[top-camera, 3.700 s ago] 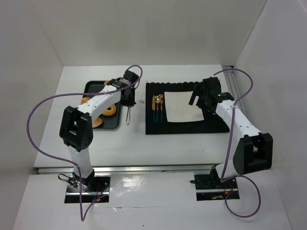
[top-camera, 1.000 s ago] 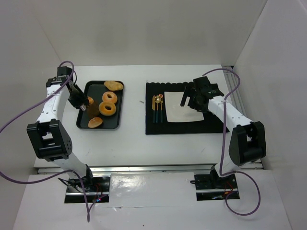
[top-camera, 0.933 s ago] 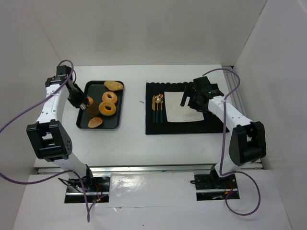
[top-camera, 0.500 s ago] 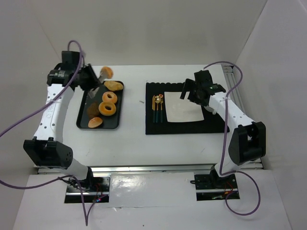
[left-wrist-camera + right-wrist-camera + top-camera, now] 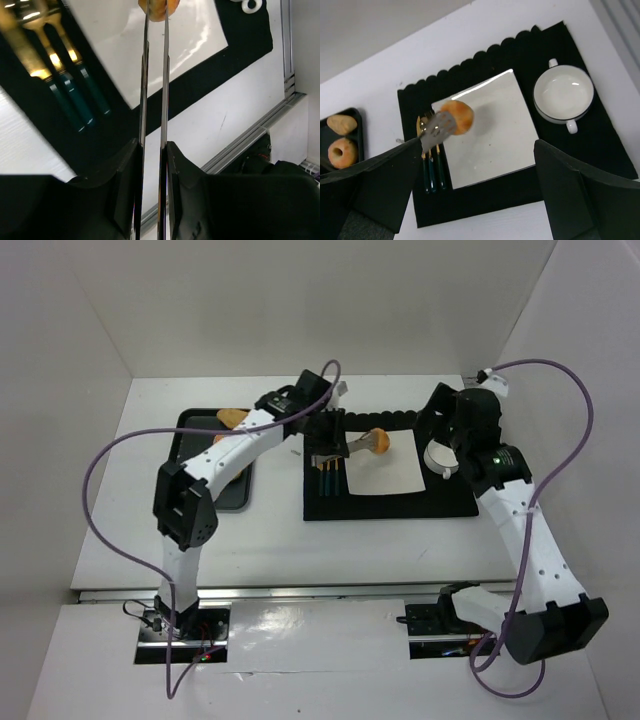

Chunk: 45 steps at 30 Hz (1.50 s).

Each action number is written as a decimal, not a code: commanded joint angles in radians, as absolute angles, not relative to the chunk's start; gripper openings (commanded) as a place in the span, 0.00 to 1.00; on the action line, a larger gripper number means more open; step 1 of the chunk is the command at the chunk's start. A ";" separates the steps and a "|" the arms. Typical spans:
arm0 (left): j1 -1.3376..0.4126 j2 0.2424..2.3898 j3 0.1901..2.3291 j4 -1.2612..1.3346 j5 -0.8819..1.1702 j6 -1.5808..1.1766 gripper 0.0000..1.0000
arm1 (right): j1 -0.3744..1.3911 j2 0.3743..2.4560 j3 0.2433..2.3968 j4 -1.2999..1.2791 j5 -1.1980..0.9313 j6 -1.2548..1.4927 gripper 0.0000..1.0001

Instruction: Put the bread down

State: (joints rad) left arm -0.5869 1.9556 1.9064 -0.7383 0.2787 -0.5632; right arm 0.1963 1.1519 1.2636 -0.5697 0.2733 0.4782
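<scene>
My left gripper (image 5: 325, 430) is shut on metal tongs (image 5: 355, 443). The tongs pinch a round golden bread roll (image 5: 377, 443) and hold it above the left part of the white square plate (image 5: 390, 478). In the left wrist view the tongs (image 5: 154, 75) run up between my fingers to the roll (image 5: 157, 7) at the top edge. My right gripper (image 5: 447, 423) is open and empty, raised above the mat's right side. Its view shows the roll (image 5: 457, 116), the tongs (image 5: 434, 130) and the plate (image 5: 492, 140) below.
The plate lies on a black placemat (image 5: 330, 505) with cutlery (image 5: 328, 475) on its left and a white bowl (image 5: 443, 458) on its right. A black tray (image 5: 188, 422) at the left holds more bread (image 5: 232, 417); a roll (image 5: 341, 124) and a ring (image 5: 342, 152) show.
My left arm has swung from the tray at the far left across to the plate, carrying the roll in the tongs. My right arm has lifted and drawn back, uncovering the bowl.
</scene>
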 commanded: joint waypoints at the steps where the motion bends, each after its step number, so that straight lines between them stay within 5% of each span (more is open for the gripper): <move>1: -0.650 2.015 2.018 -0.624 0.293 -0.588 0.15 | 0.180 1.099 1.223 -0.555 0.362 0.476 1.00; 9: -0.683 2.206 2.174 -0.635 0.273 -0.610 0.22 | 0.160 1.080 1.241 -0.615 0.371 0.457 1.00; 14: -0.683 2.230 2.162 -0.669 0.284 -0.592 0.58 | 0.150 1.080 1.241 -0.637 0.371 0.457 1.00; 18: -0.683 2.185 2.151 -0.681 0.284 -0.571 0.71 | 0.150 1.080 1.230 -0.637 0.359 0.457 1.00; 28: -0.669 1.954 2.131 -0.791 0.051 -0.517 0.61 | 0.141 1.100 1.229 -0.608 0.322 0.457 1.00; 45: -0.158 1.635 1.664 -1.019 -0.192 -0.563 0.55 | 0.132 1.167 1.201 -0.525 0.204 0.486 1.00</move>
